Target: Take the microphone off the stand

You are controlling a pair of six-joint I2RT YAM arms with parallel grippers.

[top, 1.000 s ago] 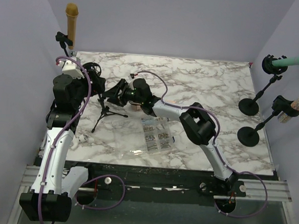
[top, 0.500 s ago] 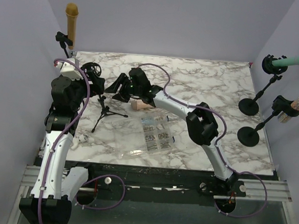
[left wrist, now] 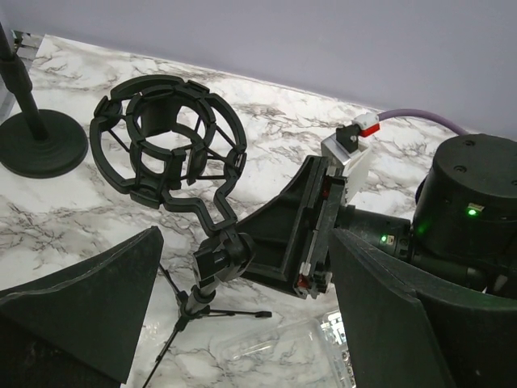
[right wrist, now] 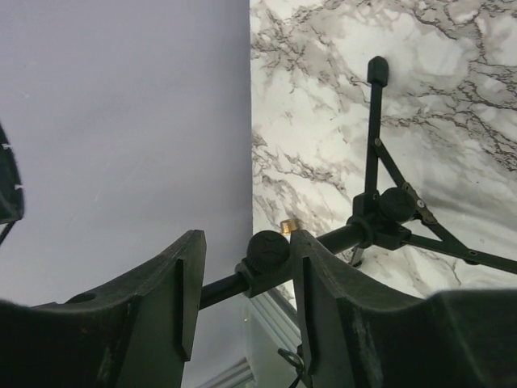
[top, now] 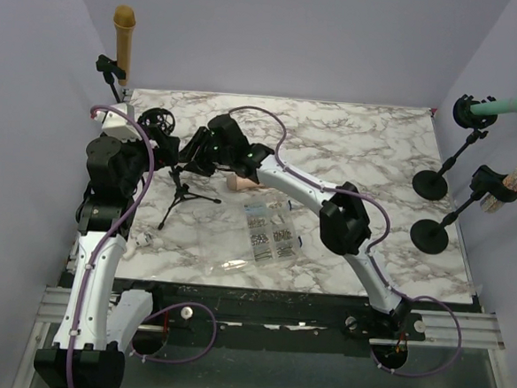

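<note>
The small black tripod stand [top: 183, 196] stands left of centre, and its ring-shaped shock mount [top: 160, 120] is empty, as the left wrist view shows [left wrist: 166, 133]. A pinkish microphone [top: 239, 183] lies on the marble just right of the stand. My right gripper [top: 193, 150] is open, with its jaws on either side of the stand's neck knob [right wrist: 267, 250]; one finger [right wrist: 323, 283] is right against the knob. My left gripper [top: 152, 154] is open and empty beside the mount, aimed at the stand's neck [left wrist: 216, 263].
A clear plastic box of small parts [top: 271, 232] lies in front of the microphone. Two round-base stands with microphones [top: 437, 184] stand at the right edge. Another stand holding a tan microphone [top: 122, 33] is at the back left corner; its base shows in the left wrist view [left wrist: 36, 144].
My right gripper has risen a little and turned, while the pinkish microphone stays lying on the table. Its jaws now stand around the stand's neck. The left arm has shifted slightly.
</note>
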